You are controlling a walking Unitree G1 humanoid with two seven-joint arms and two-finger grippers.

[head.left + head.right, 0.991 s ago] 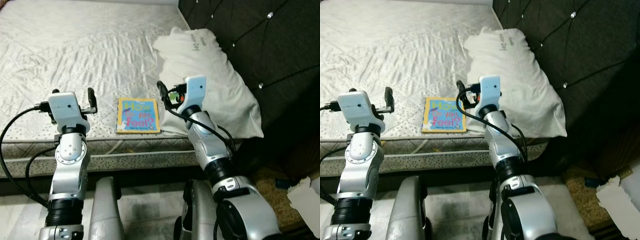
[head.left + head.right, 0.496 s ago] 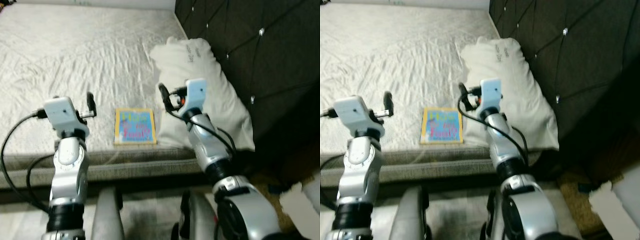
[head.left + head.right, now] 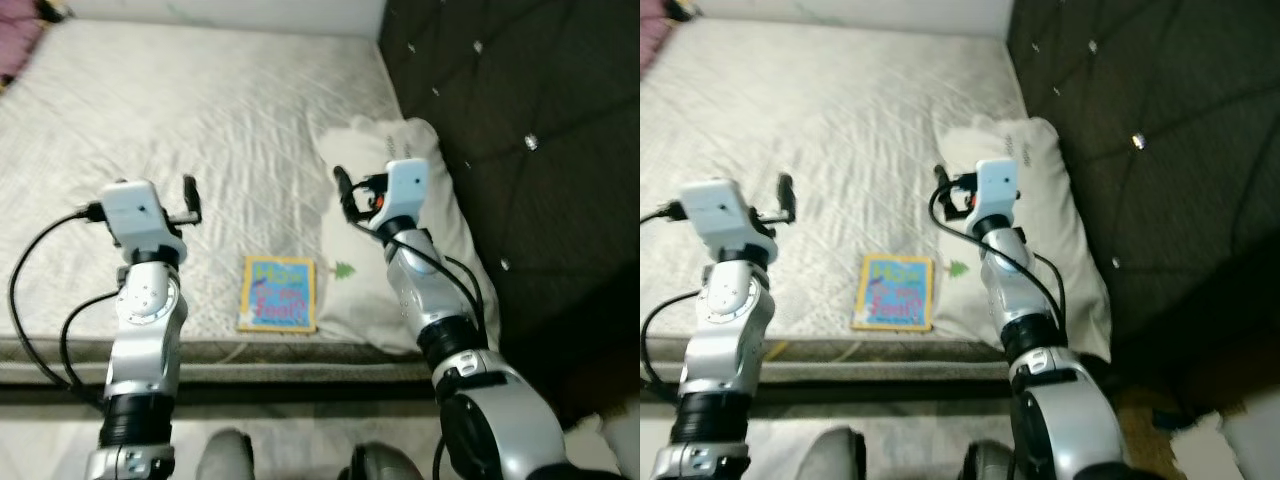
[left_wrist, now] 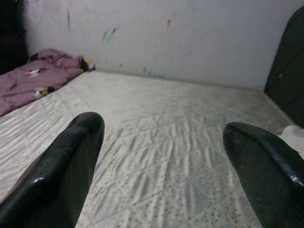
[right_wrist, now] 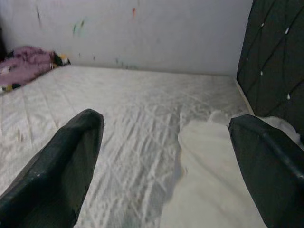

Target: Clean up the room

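Left eye view had a picture book (image 3: pixel 278 293) lying flat near the bottom edge of the white mattress (image 3: pixel 200 120), lower centre of the frame, just beside a white pillow (image 3: pixel 400 250) that lay against the dark tufted headboard (image 3: pixel 530 150). Both arms were raised over the bed, the left gripper (image 3: pixel 188 200) to the book's upper left and the right gripper (image 3: pixel 342 190) above the pillow. Wrist views added more: each pair of black fingers (image 4: pixel 71 156) stood wide apart, holding nothing, and a purple blanket (image 4: pixel 38 76) lay bunched against the far wall (image 5: pixel 142 33).
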